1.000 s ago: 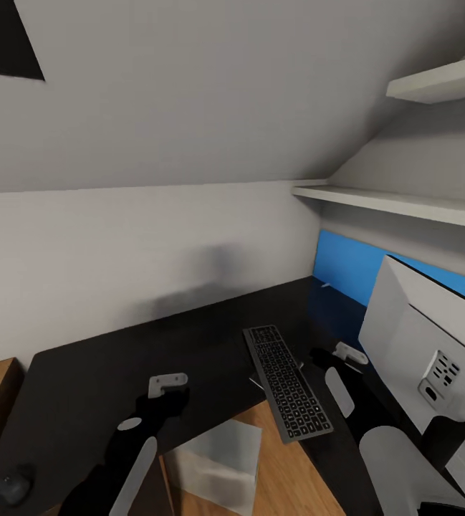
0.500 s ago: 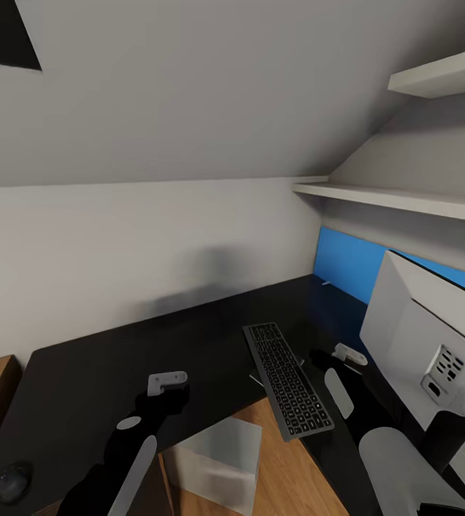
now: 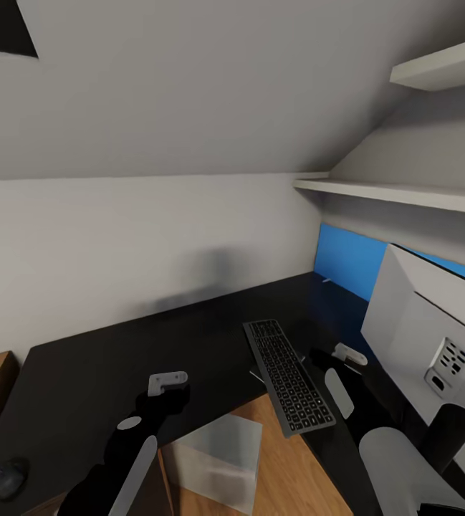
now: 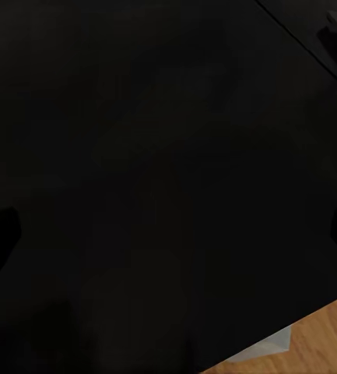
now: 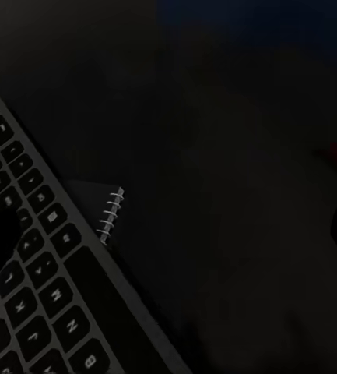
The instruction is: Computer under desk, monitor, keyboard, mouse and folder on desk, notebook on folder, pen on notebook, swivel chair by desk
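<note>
Left gripper [image 3: 168, 380]: low centre-left of head view, jaws spread wide, nothing held, hovering over bare desk [image 3: 103, 358] top. Right gripper [image 3: 348, 353]: lower right, jaws also wide, empty, just beside the keyboard's right edge.

Status, outward from there:
- Keyboard [image 3: 289, 376]: on the desk, centre-right, near the monitor [image 3: 425, 330]. Near end looks to overhang the desk's inner edge. Probably done, could use a nudge.
- Notebook [image 5: 98, 206]: spiral edge poking out from under the keyboard in the right wrist view. On the desk but not stacked on anything. Open.
- Monitor: right edge of frame, on the desk, pale back facing the camera. Done.
- Computer [image 3: 214, 462]: light grey box at bottom centre, on the floor under the desk edge. Done.
- Mouse [image 3: 6, 476]: bottom left corner, on the desk, well apart from the keyboard. Needs moving over.
- Pen: maybe the tiny white sliver [image 3: 325, 280] by the blue back panel [image 3: 347, 261]; too small to tell.
- Folder and swivel chair: no sign of completion here, so treat as open, likewise the whole stack.

Judgement: roughly three of seven items settled.

Count: two grippers, one keyboard, one monitor, one mouse, one computer, one notebook, one desk, two wall shelves [image 3: 397, 193] at upper right.
</note>
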Controlling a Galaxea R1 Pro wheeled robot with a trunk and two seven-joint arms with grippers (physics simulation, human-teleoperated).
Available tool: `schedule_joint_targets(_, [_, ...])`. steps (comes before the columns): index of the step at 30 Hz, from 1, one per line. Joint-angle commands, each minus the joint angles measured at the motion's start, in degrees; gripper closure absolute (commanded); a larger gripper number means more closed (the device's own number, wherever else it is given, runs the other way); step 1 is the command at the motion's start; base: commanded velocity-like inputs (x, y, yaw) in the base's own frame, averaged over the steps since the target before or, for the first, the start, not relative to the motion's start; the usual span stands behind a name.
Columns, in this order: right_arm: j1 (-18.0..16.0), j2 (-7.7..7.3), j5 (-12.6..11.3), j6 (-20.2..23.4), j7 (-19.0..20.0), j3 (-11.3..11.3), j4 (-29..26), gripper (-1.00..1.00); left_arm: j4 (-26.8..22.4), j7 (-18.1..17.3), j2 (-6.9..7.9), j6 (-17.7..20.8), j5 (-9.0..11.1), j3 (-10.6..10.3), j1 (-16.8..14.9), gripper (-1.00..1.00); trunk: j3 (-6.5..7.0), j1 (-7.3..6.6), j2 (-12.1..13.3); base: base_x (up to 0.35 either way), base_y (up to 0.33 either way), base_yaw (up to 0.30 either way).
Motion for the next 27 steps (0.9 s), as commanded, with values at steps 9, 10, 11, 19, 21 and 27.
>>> schedule_joint_targets(9, [0.0, -0.07, -0.4, 0.2, -0.2, -0.1, -0.1, -1.00, -0.1, 0.5, 0.01, 0.1, 0.6, -0.1, 0.0, -1.00, -1.69, 1.99, -3.7, 0.000, 0.000, 0.000])
schedule_joint_targets(10, [0.0, -0.08, -0.4, 0.2, -0.2, -0.1, -0.1, -1.00, -0.1, 0.6, 0.01, 0.1, 0.6, -0.1, 0.0, -1.00, -1.87, 2.20, -4.1, 0.000, 0.000, 0.000])
schedule_joint_targets(11, [0.0, -0.10, -0.4, 0.3, -0.2, -0.1, -0.1, -1.00, -0.1, 0.6, 0.01, 0.1, 0.6, -0.1, -0.1, -1.00, -2.05, 2.42, -4.5, 0.000, 0.000, 0.000])
schedule_joint_targets(19, [0.0, -0.07, -0.5, 0.3, -0.1, -0.1, 0.1, -1.00, -0.1, 0.6, 0.01, 0.1, 0.5, -0.1, -0.1, -1.00, -3.49, 4.18, -7.7, 0.000, 0.000, 0.000])
schedule_joint_targets(21, [0.0, -0.11, -0.5, 0.3, 0.0, -0.1, 0.6, -1.00, -0.1, 0.6, 0.01, 0.1, 0.6, -0.1, 0.0, -1.00, -3.84, 4.62, -8.5, 0.000, 0.000, 0.000])
schedule_joint_targets(27, [0.0, -0.16, -0.5, 0.2, 0.2, -0.1, 1.5, -1.00, -0.1, 0.6, 0.01, 0.1, 0.6, -0.1, 0.0, -1.00, -4.92, 5.94, -10.9, 0.000, 0.000, 0.000])
